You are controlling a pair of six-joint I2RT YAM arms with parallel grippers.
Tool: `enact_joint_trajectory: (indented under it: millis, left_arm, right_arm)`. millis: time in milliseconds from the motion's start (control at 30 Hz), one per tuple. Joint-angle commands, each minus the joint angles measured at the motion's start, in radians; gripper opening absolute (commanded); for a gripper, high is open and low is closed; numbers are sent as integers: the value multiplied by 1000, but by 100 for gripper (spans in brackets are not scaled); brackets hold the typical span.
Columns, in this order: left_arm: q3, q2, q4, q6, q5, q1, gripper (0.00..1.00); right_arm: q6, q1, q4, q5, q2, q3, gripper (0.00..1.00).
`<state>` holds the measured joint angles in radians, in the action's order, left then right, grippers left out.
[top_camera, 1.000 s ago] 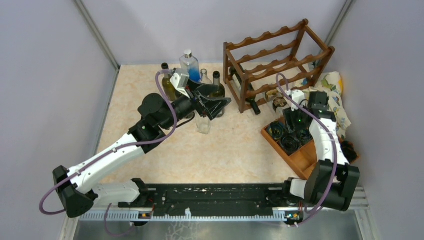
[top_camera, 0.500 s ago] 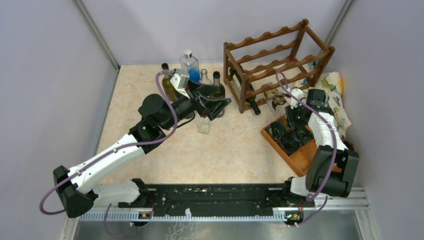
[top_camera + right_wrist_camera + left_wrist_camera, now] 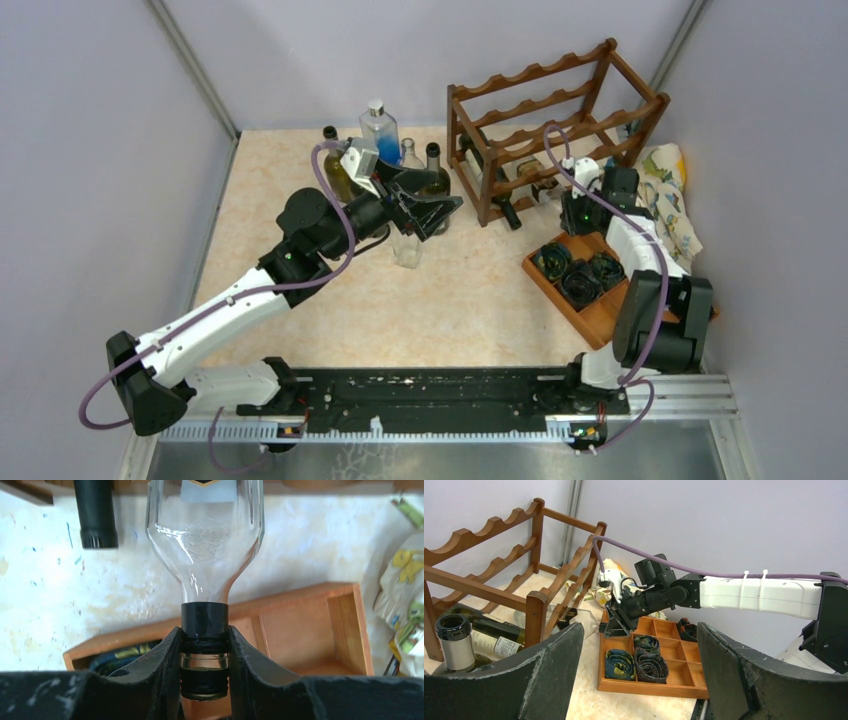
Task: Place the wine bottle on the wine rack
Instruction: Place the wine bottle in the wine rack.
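Note:
The dark reddish-brown wine rack (image 3: 560, 105) stands at the back right and also shows in the left wrist view (image 3: 536, 605). My right gripper (image 3: 565, 193) is shut on the black-capped neck of a clear glass wine bottle (image 3: 205, 535). It holds the bottle lying flat, body pointing into the rack's bottom tier (image 3: 528, 178). In the right wrist view the gripper (image 3: 205, 637) clamps the neck from both sides. My left gripper (image 3: 437, 208) is open and empty, hovering among standing bottles left of the rack; in its wrist view it (image 3: 639, 630) faces the rack and the right arm.
A dark green bottle (image 3: 492, 185) lies in the rack's bottom tier. Several bottles stand at the back, including a blue-filled one (image 3: 380, 130) and a clear one (image 3: 407, 248). A wooden compartment tray (image 3: 603, 318) with rolled ties sits right. A patterned cloth (image 3: 672, 190) lies beyond.
My right arm has carried the clear bottle from above the tray up and left, so its body now reaches into the rack's bottom tier. The left arm has not moved.

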<state>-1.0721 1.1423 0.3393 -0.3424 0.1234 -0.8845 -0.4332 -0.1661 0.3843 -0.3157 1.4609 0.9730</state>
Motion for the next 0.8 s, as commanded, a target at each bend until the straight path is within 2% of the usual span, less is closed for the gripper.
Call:
enact_joint_trajectory:
  millis: [0,133,300,467,567,767]
  left_arm:
    - [-12,-4,18,6,-1,0,89]
    - [-22,6,12,7,0,1,89]
    - [-38,27,13,6,10,1,89]
    - [-40,30,10,10,8,1,89]
    - [-41,28,9,15,6,1,89]
    - [-46,33,10,28,9,1,89]
  right_arm:
    - [83,16,-262,23,19,-20,0]
    - [104,20,-348,31,61,-41,2]
    - [109,22,-344,30,97,-37,35]
    - [102,14,-306,26,58,-44,53]
    - [96,-11,-269,4,21,-42,58]
    - [41,-29,-167,-17,-61,-25,58]
